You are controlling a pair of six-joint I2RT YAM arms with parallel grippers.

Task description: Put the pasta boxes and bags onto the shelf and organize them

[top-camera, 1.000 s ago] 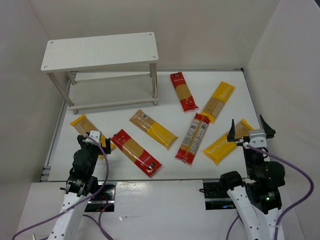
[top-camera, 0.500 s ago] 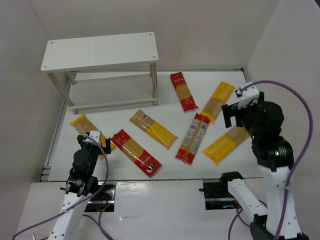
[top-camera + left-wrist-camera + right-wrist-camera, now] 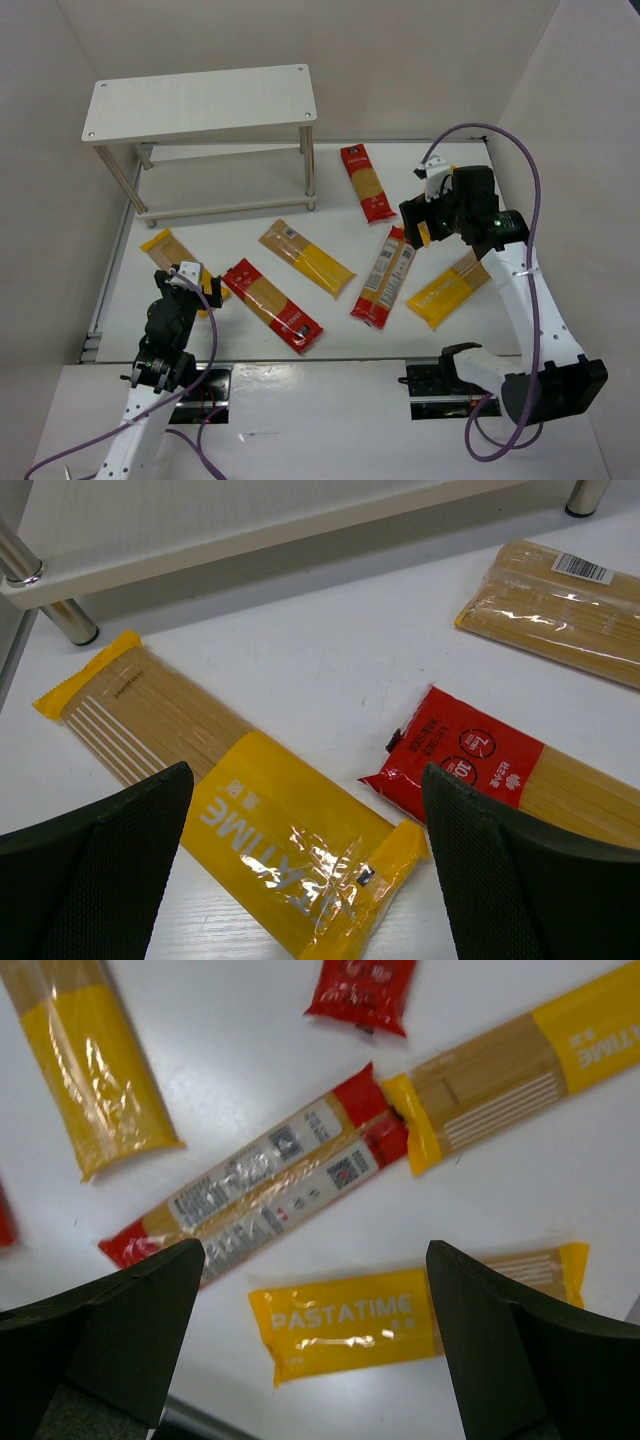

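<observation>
White walls close in a white tabletop [image 3: 220, 240], and at its far left stands the white two-tier shelf [image 3: 200, 100] with a solid top board and thin silver legs. All the spaghetti packs lie flat on the tabletop, in front of the shelf and to its right.

Nearest the left arm is a yellow-orange pack with a striped clear window [image 3: 160, 245]. Just beside its near end lies a red pack with a clear window [image 3: 272, 305], slanting toward the near edge. A yellow pack with a barcode end [image 3: 307, 257] lies in the middle, that end close to the shelf's front right leg. A short-looking red pack [image 3: 365, 182] sits just right of the shelf's front right leg.

On the right, a long red pack printed with codes [image 3: 385, 277] lies on a diagonal. Its far end touches or just overlaps the end of a yellow-orange pack with white stripes [image 3: 520, 1070], much of which the right arm hides in the top view. A yellow pack marked PASTATIME [image 3: 445, 290] lies near them, closer to the arm bases.

The left gripper [image 3: 305, 780] hangs low over the striped-window pack and the red one beside it, jaws spread wide and holding nothing. The right gripper [image 3: 312, 1250] hovers high above the coded red pack and the PASTATIME pack, jaws likewise wide apart and bare.
</observation>
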